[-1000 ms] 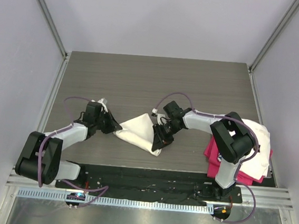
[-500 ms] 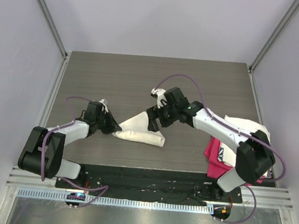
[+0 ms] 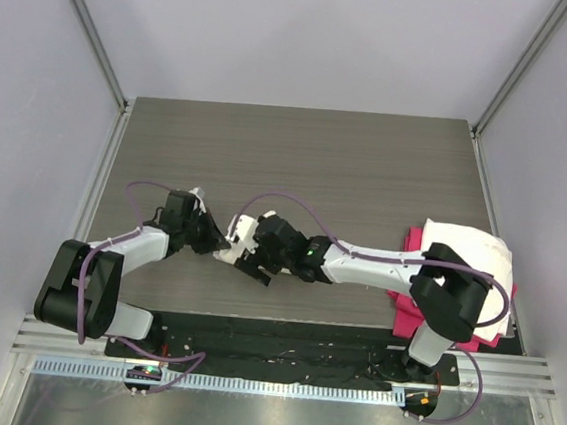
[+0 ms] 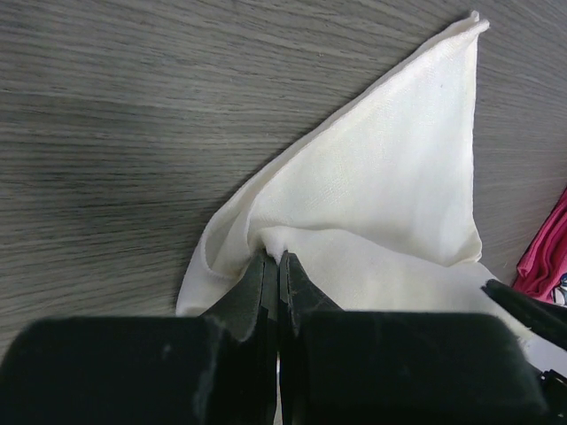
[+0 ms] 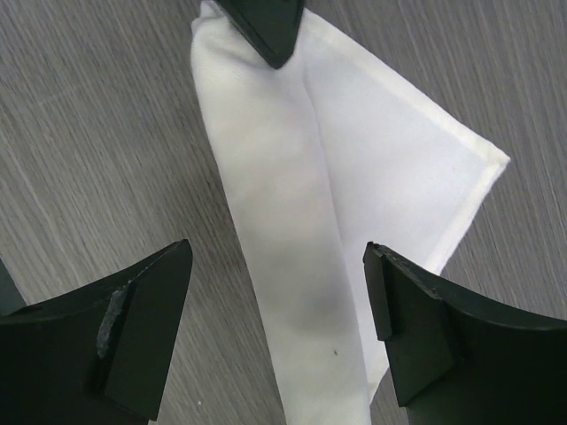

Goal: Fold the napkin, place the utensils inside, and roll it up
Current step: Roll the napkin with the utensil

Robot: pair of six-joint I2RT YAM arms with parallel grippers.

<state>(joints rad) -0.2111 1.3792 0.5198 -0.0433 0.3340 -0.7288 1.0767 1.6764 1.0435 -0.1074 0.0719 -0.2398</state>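
The cream-white napkin [image 5: 275,177] lies folded in a long strip on the dark wood table, with one flap spread out to a corner [image 5: 483,164]. My left gripper [image 4: 273,258] is shut on a bunched corner of the napkin [image 4: 381,195], left of centre in the top view [image 3: 217,240]. My right gripper [image 5: 279,310] hangs open just above the strip, one finger on each side and nothing between them. In the top view the right gripper [image 3: 251,264] sits close beside the left one and covers most of the cloth. The utensils are out of view.
A pink cloth [image 3: 405,285] with a folded white cloth [image 3: 480,260] on it lies at the table's right edge, under the right arm's elbow. Bare wood table [image 3: 299,154] stretches to the back. Grey walls close in on both sides.
My right gripper let go of the napkin, opened wide, and swept left along the cloth toward my left gripper. The left gripper stayed put, shut on its corner.
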